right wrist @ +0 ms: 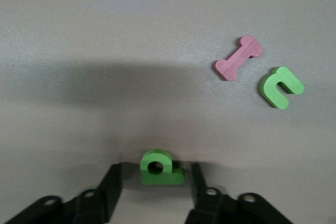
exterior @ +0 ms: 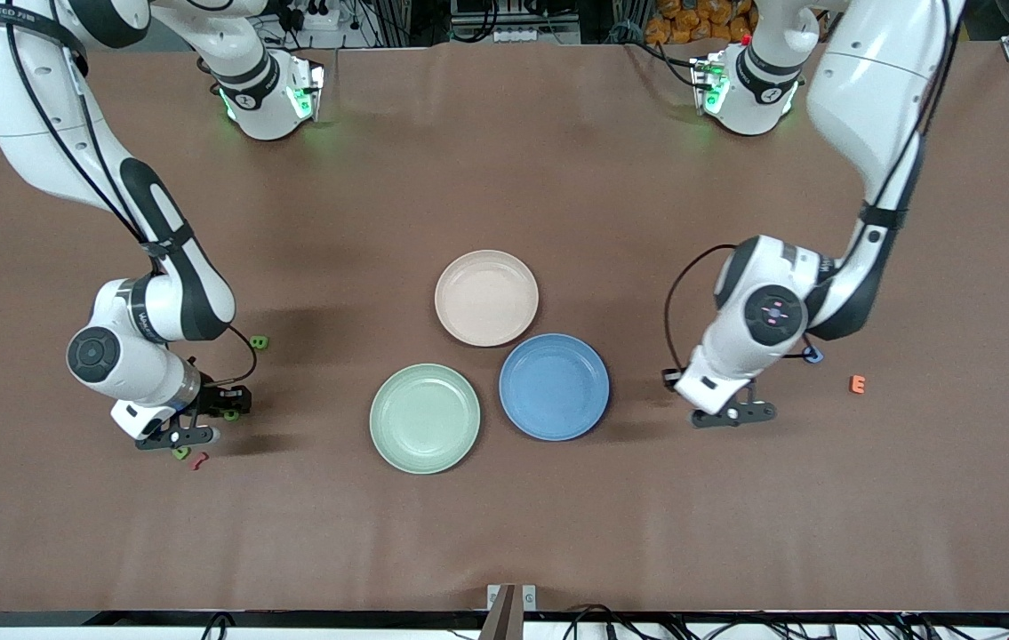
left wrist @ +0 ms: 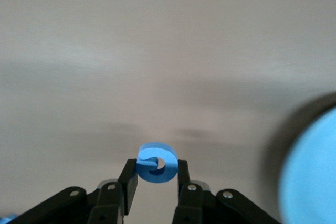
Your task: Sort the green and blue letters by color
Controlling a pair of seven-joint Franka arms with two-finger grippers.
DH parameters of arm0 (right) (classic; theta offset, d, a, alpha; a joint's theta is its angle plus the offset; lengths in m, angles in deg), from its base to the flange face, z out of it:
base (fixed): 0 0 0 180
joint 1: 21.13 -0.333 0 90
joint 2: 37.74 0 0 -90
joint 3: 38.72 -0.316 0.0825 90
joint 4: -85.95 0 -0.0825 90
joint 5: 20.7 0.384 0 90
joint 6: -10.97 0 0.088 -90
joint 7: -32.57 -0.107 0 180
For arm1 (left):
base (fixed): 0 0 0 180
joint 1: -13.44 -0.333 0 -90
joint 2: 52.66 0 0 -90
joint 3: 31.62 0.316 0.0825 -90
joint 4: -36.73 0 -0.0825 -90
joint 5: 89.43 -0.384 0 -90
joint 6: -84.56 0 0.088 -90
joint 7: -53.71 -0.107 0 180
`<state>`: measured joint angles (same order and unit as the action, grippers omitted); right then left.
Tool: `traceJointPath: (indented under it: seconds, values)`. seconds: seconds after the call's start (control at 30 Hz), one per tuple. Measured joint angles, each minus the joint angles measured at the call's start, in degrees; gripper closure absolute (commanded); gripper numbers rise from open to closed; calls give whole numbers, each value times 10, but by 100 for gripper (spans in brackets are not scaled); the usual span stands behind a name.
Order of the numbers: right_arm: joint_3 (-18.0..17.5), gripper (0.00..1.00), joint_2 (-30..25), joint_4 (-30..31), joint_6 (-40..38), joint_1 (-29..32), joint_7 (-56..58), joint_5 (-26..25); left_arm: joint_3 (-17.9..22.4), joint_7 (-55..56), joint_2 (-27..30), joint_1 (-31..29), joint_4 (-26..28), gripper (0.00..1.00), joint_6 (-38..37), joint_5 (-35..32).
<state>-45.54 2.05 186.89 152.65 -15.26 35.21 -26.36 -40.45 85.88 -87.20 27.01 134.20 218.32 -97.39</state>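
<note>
Front view: two Franka arms work a brown table (exterior: 504,533), each low over its own end. Nearest the camera lies a green C-shaped letter (exterior: 180,452) close to a small red piece (exterior: 199,460). Just above them the right gripper (exterior: 202,427) straddles a green letter with a round hole (right wrist: 159,168), its fingers (right wrist: 113,182) part-open on either side and not yet touching it; the piece rests on the cloth. The left gripper (exterior: 733,414), over bare table near the blue plate (exterior: 555,386), is clamped on a blue rounded letter (left wrist: 156,163), held clear of the surface. The green plate (exterior: 425,418) sits beside the blue one, the pink plate (exterior: 486,297) farther off; all three look empty. An orange E (exterior: 858,384) lies toward the left arm's end, and another green letter (exterior: 260,342) lies farther from the camera than the right gripper. The letters look light, stiff and chunky; pinching across the flat side walls seems the surest hold, since a tip could flick one away.
</note>
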Motion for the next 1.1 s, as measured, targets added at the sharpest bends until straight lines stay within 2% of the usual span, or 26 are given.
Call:
traceJointPath:
  seconds: [0.17, 0.27, 0.43, 0.63, 0.77, 0.8, 0.83, 0.93, 0.97, 1.1]
  values:
    - [0, 87, 0, -1, 0, -1, 0, 0, 0, 76, -14, 47, -24, 87, 0, 0]
    - [0, 100, 0, -2, 0, -2, 0, -3, 0, 113, -28, 73, -35, 87, 0, 0]
    - [0, 100, 0, -7, 0, -2, 0, -11, 1, 158, -54, 107, -59, 87, 11, 0]
    - [-4, 100, 0, -25, -13, -4, -13, -11, 2, 205, -77, 130, -72, 87, 87, 0]
    - [-12, 100, 0, -47, -44, -18, -59, -11, 4, 220, -86, 141, -75, 86, 105, 0]
    - [-14, 100, 0, -55, -54, -25, -76, -11, 5, 221, -88, 143, -75, 81, 105, 0]
    - [-16, 100, 0, -63, -64, -33, -94, -11, 5, 222, -89, 144, -75, 71, 106, 0]
    - [-19, 100, -1, -91, -92, -67, -159, -11, 6, 226, -92, 147, -76, 11, 110, 0]
    - [-20, 100, -1, -100, -99, -81, -183, -11, 7, 227, -93, 148, -76, 1, 111, 0]
    - [-21, 100, -1, -127, -114, -134, -271, -11, 11, 228, -93, 151, -77, 0, 114, -2]
